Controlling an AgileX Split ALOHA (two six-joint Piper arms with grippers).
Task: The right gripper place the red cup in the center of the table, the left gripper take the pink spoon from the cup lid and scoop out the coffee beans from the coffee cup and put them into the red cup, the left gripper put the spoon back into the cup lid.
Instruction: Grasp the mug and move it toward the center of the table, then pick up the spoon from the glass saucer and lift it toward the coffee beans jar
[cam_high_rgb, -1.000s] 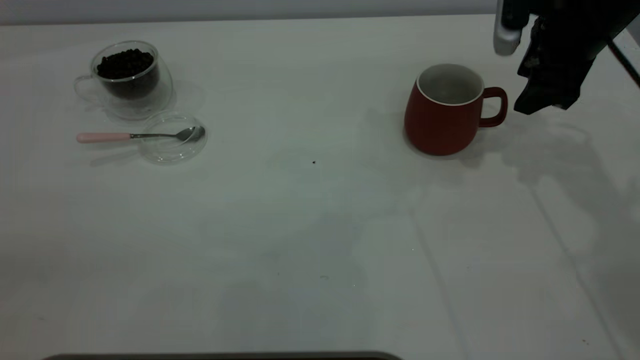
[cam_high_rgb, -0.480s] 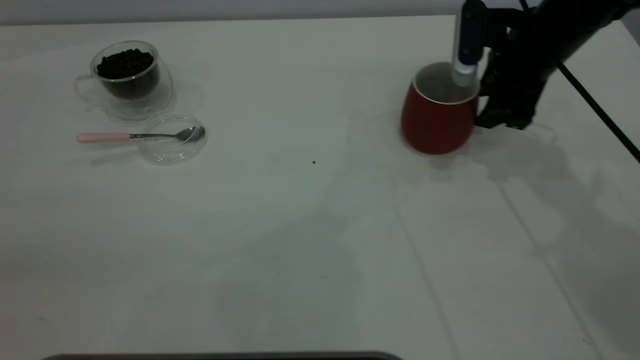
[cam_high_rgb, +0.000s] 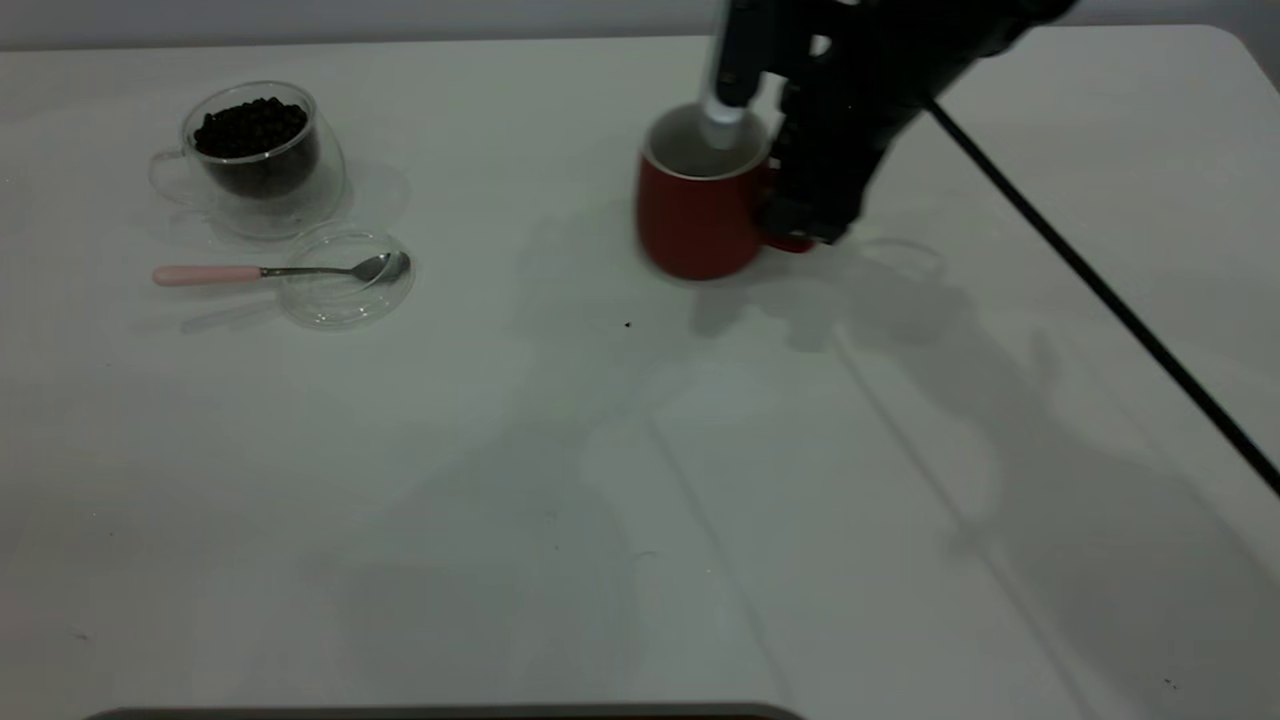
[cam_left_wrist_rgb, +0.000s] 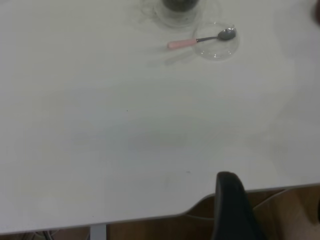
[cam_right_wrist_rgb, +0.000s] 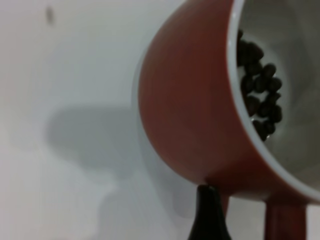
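The red cup (cam_high_rgb: 695, 225) is near the middle of the table's (cam_high_rgb: 600, 480) far half, tilted slightly. My right gripper (cam_high_rgb: 795, 225) is open at its handle from the right side. In the right wrist view the red cup (cam_right_wrist_rgb: 190, 110) has several coffee beans (cam_right_wrist_rgb: 260, 85) inside, and one black fingertip (cam_right_wrist_rgb: 207, 215) sits by the handle (cam_right_wrist_rgb: 285, 222). The coffee cup (cam_high_rgb: 262, 160), full of coffee beans (cam_high_rgb: 250, 125), stands at the far left. The pink spoon (cam_high_rgb: 210, 274) rests with its bowl on the cup lid (cam_high_rgb: 345, 290). My left gripper (cam_left_wrist_rgb: 275, 215) is parked off the table edge, jaws apart and empty.
The right arm's black cable (cam_high_rgb: 1100, 290) runs diagonally over the table's right side. A tiny dark speck (cam_high_rgb: 627, 324) lies near the table's middle. The left wrist view shows the pink spoon (cam_left_wrist_rgb: 185, 43) and cup lid (cam_left_wrist_rgb: 217, 47) far off.
My right gripper has moved the red cup, jaws still open, leftward from the far right toward the table's middle. The left side of the table is unchanged.
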